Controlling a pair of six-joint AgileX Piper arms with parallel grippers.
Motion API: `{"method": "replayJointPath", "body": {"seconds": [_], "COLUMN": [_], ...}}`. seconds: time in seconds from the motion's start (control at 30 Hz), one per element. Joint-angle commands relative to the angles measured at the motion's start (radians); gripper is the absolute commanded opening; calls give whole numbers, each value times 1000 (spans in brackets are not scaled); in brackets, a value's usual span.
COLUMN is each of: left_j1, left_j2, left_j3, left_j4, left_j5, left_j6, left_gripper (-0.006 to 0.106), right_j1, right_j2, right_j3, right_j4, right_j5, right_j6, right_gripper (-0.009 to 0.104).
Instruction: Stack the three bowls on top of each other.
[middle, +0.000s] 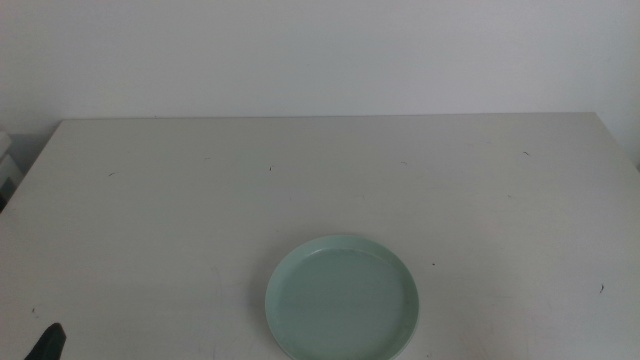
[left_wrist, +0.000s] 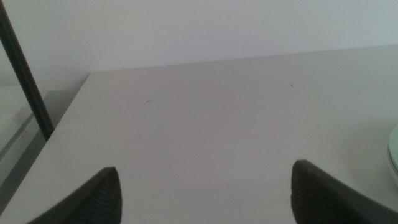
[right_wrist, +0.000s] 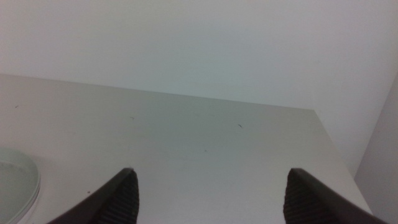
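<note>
With both grippers waiting wide-fingered and empty, left (left_wrist: 205, 193) and right (right_wrist: 211, 196), only the mint bowl (middle: 343, 298) shows on the tabletop (middle: 200, 200), seemingly a finished stack.

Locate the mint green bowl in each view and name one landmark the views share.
Middle view: mint green bowl at bottom centre, near the table's front edge.
Left wrist view: only a rim sliver at the right edge.
Right wrist view: part of it at lower left.
Shared landmark: the table's far edge against the white wall.
</note>
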Motion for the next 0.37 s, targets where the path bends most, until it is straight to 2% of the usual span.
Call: {"method": "replayJointPath", "body": {"seconds": [0.0,0.33], "left_j1": [-1,-1], "left_j2": [-15,-15], "left_j3": [-3,-3], "left_j4": [-5,-5], "left_j5": [-76,-75], "left_j6": [-5,-5], "left_gripper": [105,105], "right_j1": [-8,-8], "right_j2": [-22,-96], "right_j3": [-2,56], "right_j4": [-11,-11], "right_j5": [-78,-57], "right_j6": [-8,-8], "right_gripper": [59,59]}}
